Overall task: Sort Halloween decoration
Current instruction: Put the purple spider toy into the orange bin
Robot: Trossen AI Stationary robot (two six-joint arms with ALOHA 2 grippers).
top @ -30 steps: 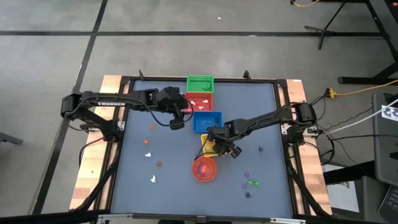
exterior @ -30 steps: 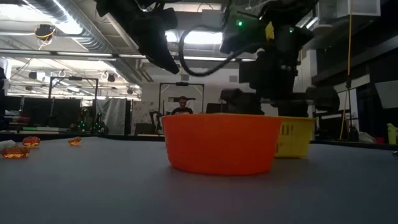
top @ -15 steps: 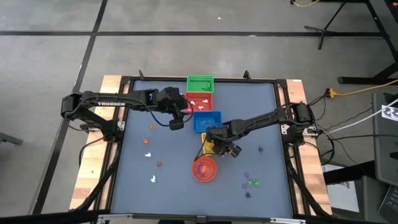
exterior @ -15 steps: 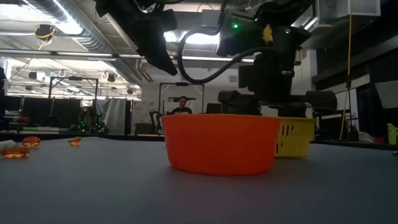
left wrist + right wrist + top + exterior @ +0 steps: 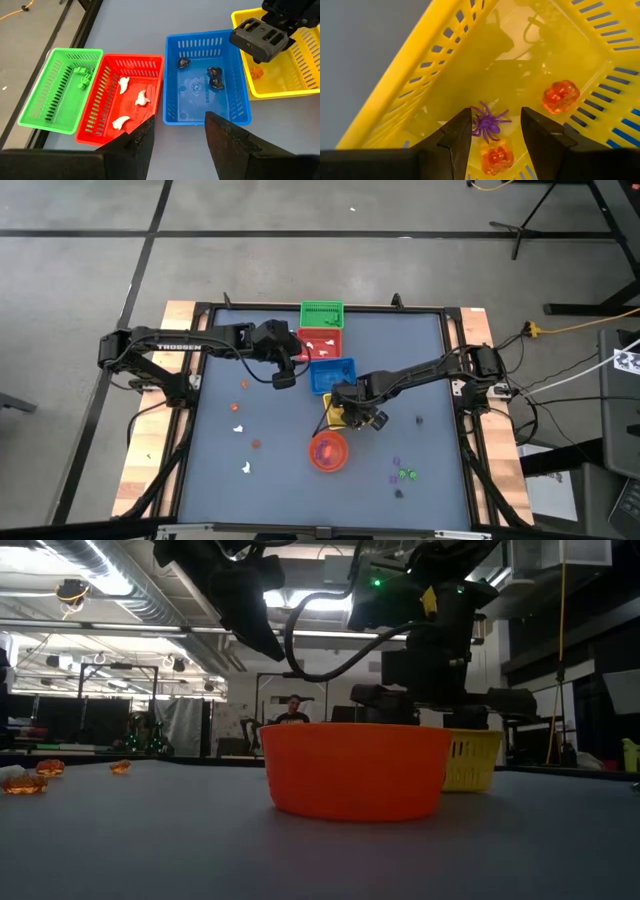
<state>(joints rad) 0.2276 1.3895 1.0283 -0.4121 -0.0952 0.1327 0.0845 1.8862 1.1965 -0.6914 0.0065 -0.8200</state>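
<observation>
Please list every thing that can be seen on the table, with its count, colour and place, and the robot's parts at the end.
Slotted plastic baskets: four in a row, green, red, blue, yellow.
White trinkets: three, in the red basket.
Dark trinkets: at least two, in the blue basket.
Orange pumpkin trinkets: two, in the yellow basket.
Purple spider trinket: one, in the yellow basket.
Round orange bowl: one, near the yellow basket.
Loose trinkets: several, scattered on the table.
Left pincer: open, above the baskets.
Right pincer: open, over the yellow basket.

The right gripper (image 5: pixel 366 418) has shifted slightly toward the blue basket (image 5: pixel 331 375) over the yellow basket (image 5: pixel 331 416), its wrist turning; the blue and yellow baskets also shifted slightly.
</observation>
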